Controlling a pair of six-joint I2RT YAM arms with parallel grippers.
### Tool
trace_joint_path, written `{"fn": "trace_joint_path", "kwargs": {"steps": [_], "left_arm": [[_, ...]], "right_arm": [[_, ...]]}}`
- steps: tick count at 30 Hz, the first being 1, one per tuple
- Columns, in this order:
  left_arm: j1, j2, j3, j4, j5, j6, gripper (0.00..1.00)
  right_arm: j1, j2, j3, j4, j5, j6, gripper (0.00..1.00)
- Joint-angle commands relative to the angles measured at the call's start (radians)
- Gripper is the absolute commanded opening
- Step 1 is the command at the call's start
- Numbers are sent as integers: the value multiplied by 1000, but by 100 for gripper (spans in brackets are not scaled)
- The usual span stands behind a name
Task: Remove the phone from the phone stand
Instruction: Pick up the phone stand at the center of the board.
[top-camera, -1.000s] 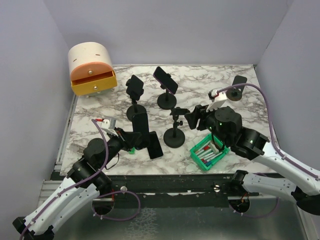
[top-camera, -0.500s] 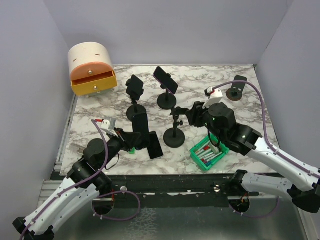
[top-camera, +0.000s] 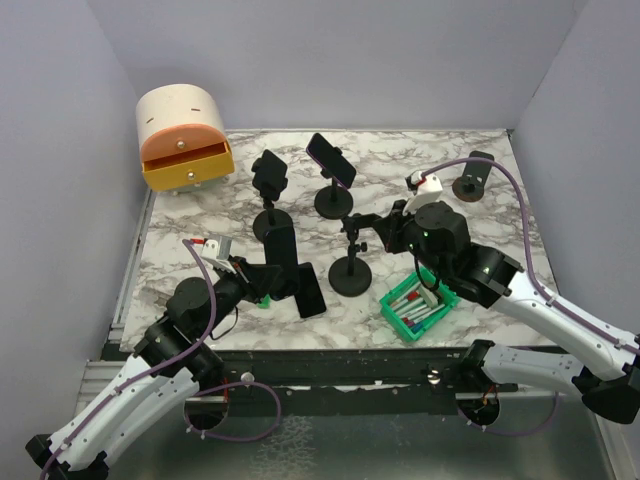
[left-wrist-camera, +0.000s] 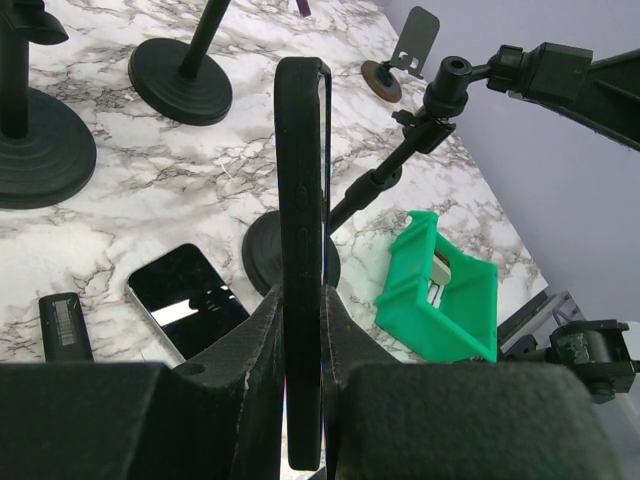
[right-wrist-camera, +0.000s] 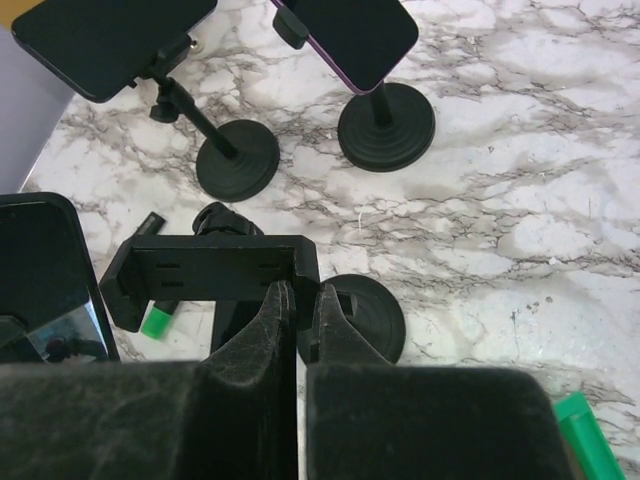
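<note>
The left gripper (left-wrist-camera: 303, 300) clamps a black phone (left-wrist-camera: 303, 180) edge-on between its nearly closed fingers. The handset is upright and clear of the marble table (top-camera: 200, 215). In the overhead view it sits at about 9 o'clock from the round base of the phone stand (top-camera: 349, 258) and just beside it.

The stand's clamp (right-wrist-camera: 205, 270) is empty. The right gripper (right-wrist-camera: 298, 300) has its fingers pressed almost together at the clamp's right end, apparently pinching it. The wrist view leaves only a thin slit between the pads.

A second phone (left-wrist-camera: 190, 300) lies flat and screen-up on the marble, below and to the right of the held one and at roughly 8 o'clock from the stand's base. A green bin (left-wrist-camera: 445, 300) holding markers rests at 4 o'clock from the base, under the right arm.

Farther back, two other stands each carry a handset: one (top-camera: 270, 175) at 11 o'clock from the central stand, the other (top-camera: 331, 160) at 12 o'clock. An orange-and-cream drawer box (top-camera: 183, 140) occupies the table's far left corner.
</note>
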Motion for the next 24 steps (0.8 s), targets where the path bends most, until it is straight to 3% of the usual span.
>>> {"fn": "trace_joint_path", "kwargs": {"steps": [1, 8, 18, 21, 24], "left_arm": [[2, -10, -3, 69, -13, -6, 0], [3, 4, -4, 85, -10, -8, 0], [2, 28, -16, 126, 6, -23, 0], [3, 40, -23, 150, 12, -29, 0], [3, 71, -21, 164, 22, -29, 0]], "right_arm": [[-4, -35, 79, -26, 25, -26, 0], [-5, -58, 142, -77, 135, -95, 0], [-15, -30, 164, 120, 267, -205, 0], [-61, -8, 181, 170, 291, -234, 0], [-186, 9, 186, 195, 234, -215, 0]]}}
